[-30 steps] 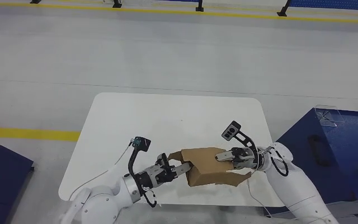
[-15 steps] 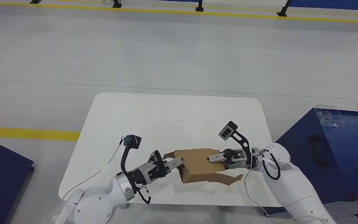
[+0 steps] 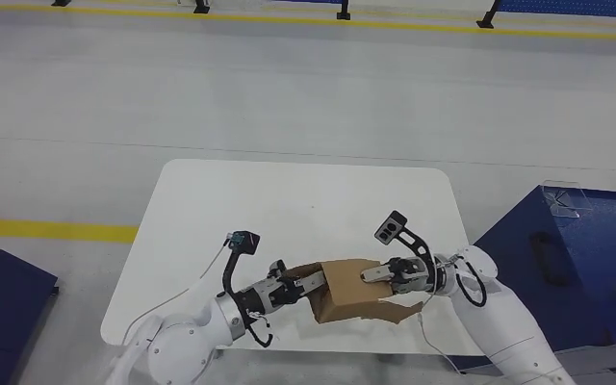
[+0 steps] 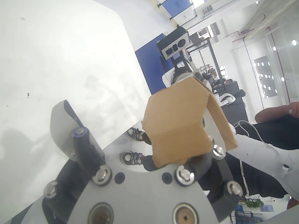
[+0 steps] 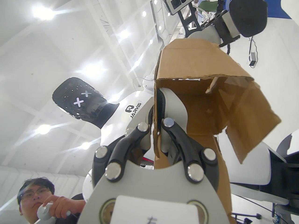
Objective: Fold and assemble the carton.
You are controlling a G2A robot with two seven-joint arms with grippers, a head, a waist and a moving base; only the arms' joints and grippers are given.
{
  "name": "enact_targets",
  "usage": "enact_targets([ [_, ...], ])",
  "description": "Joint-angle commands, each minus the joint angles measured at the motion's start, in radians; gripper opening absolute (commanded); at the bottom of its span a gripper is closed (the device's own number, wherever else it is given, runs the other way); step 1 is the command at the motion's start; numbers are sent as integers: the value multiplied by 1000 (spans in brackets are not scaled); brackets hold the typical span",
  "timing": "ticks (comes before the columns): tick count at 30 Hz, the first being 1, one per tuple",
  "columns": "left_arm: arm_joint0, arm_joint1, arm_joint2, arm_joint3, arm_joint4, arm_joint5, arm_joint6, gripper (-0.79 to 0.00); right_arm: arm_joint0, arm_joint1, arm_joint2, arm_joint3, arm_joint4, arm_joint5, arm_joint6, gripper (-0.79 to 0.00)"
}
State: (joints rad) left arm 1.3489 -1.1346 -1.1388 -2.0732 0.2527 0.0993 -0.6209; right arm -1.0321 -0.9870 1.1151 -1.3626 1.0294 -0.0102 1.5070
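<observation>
I am clamping the carton (image 3: 351, 295) at its 3 o'clock end with the right gripper (image 3: 375, 275), the left gripper (image 3: 300, 282) gaping wide at its 9 o'clock end.

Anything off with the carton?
Yes. The carton has a ragged open end, with torn cardboard along the rim and at the base of one flap, which hangs loose and skewed. The right end effector pinches one wall there.
</observation>
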Motion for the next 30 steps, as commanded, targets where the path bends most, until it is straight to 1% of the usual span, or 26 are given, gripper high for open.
enact_targets([
  [1,0,0,3,-1,0,-7,-1,0,5,-3,-7,7,12,24,4,-785],
  [3,2,0,5,-3,1,-15,-3,0,13,-9,-21,24,35,64,8,-785],
  [5,3,0,5,-6,3,-21,-6,0,23,-13,-30,36,44,83,9,-785],
  [8,12,1,-10,-20,-9,-44,9,0,39,-23,-46,67,87,134,12,-785],
  [10,26,3,-35,-35,-27,-62,27,0,54,-30,-57,96,138,194,22,-785],
  [13,61,7,-89,-72,-86,-116,57,0,78,-42,-77,136,219,294,29,-785],
  [15,90,10,-132,-91,-112,-153,79,0,88,-49,-103,151,272,315,9,-785],
  [17,119,14,-167,-99,-123,-165,75,0,97,-52,-141,152,351,343,-20,-785],
  [20,145,19,-195,-108,-130,-174,48,0,115,-45,-196,151,442,385,-62,-785],
  [23,155,21,-200,-108,-118,-185,47,0,128,-33,-257,134,542,433,-109,-785],
  [27,165,17,-218,-106,-120,-225,150,0,152,-10,-327,106,647,469,-145,-785],
  [30,168,17,-252,-91,-107,-217,204,0,170,10,-374,94,693,478,-154,-785],
])
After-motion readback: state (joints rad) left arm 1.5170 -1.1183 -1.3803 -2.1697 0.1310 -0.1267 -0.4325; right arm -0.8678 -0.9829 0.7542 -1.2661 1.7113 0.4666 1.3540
